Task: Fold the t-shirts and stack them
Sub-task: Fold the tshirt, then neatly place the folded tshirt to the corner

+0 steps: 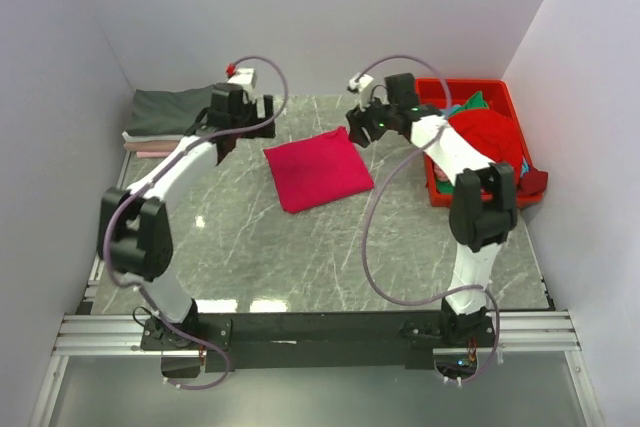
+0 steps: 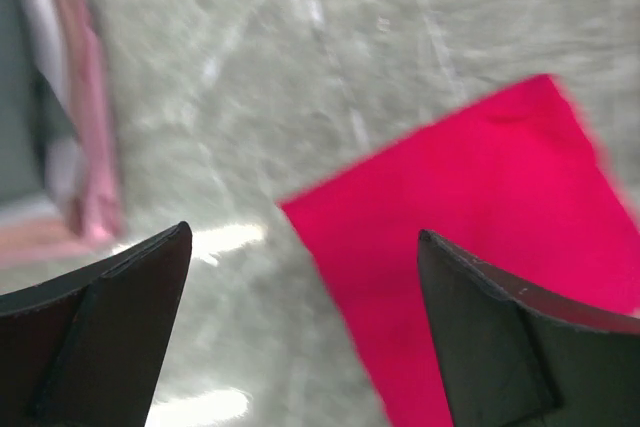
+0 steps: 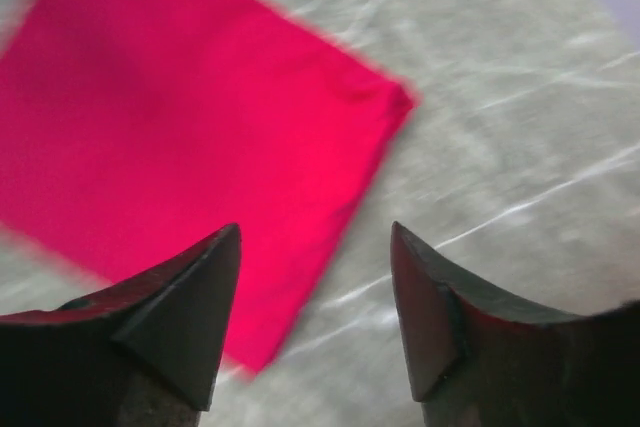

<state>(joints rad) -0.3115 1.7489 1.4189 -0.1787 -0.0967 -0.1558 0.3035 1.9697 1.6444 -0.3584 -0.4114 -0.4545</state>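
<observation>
A crimson-pink t-shirt [image 1: 318, 172] lies folded into a flat square in the middle of the marble table. It shows in the left wrist view [image 2: 480, 237] and the right wrist view [image 3: 190, 137]. My left gripper [image 1: 243, 115] hovers open and empty above the table off the shirt's far left corner. My right gripper [image 1: 362, 127] hovers open and empty off its far right corner. A stack of folded shirts, dark grey [image 1: 172, 109] over white and pale pink, lies at the far left. Red [image 1: 490, 137] and teal-green [image 1: 470, 102] shirts sit heaped in the bin.
A rigid red plastic bin [image 1: 470, 86] stands at the far right against the wall. White walls close in the table on three sides. Pale purple cables loop from both arms over the table.
</observation>
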